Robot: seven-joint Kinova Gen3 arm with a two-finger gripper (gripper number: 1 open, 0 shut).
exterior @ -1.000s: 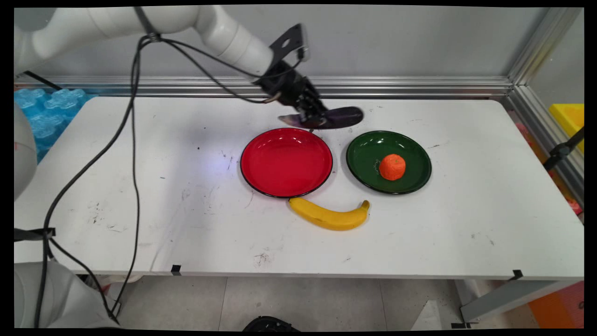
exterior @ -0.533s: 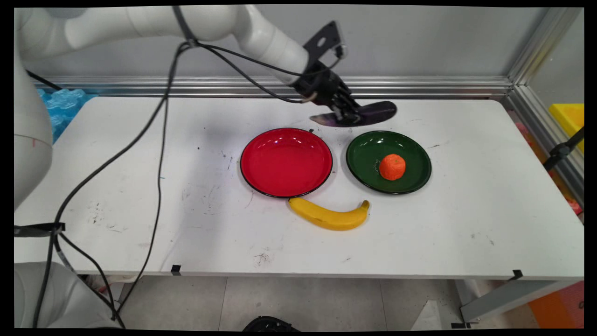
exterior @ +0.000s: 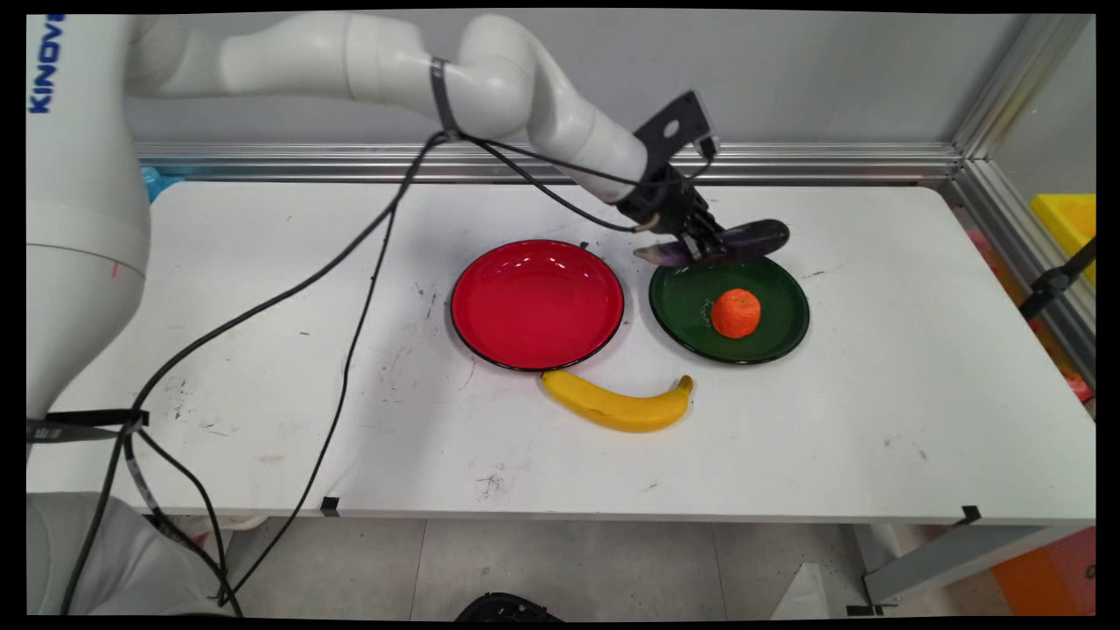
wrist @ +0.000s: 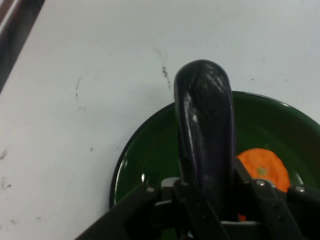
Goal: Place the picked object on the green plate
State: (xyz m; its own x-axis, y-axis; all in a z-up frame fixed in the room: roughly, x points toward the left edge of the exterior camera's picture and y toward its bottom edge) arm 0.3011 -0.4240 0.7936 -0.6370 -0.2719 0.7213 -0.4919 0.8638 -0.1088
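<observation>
Two plates sit side by side mid-table: a red plate (exterior: 536, 304), bare, and a green plate (exterior: 770, 346) carrying an orange (exterior: 736, 312). The gripper (exterior: 703, 248) hangs over the far rim of the green plate, its fingers clamped on a dark purple eggplant (exterior: 752, 238) held roughly level, clear of the table (exterior: 262, 350). From the hand camera the eggplant (wrist: 205, 125) runs straight out between the fingers, its rounded end reaching past the green plate's rim (wrist: 130, 160) over bare table, with the orange (wrist: 265, 167) just beside and below it. A banana (exterior: 617, 404) lies on the table in front of the plates, near the red plate's front edge and well apart from the gripper. Risk noted: the grip appears to sit near the middle of the eggplant, but either free end could sag or twist between the fingers. Further risk: the orange occupies the middle of the green plate, and anything lowered there could strike it and send it rolling, or come to rest across the rim and tip off.
</observation>
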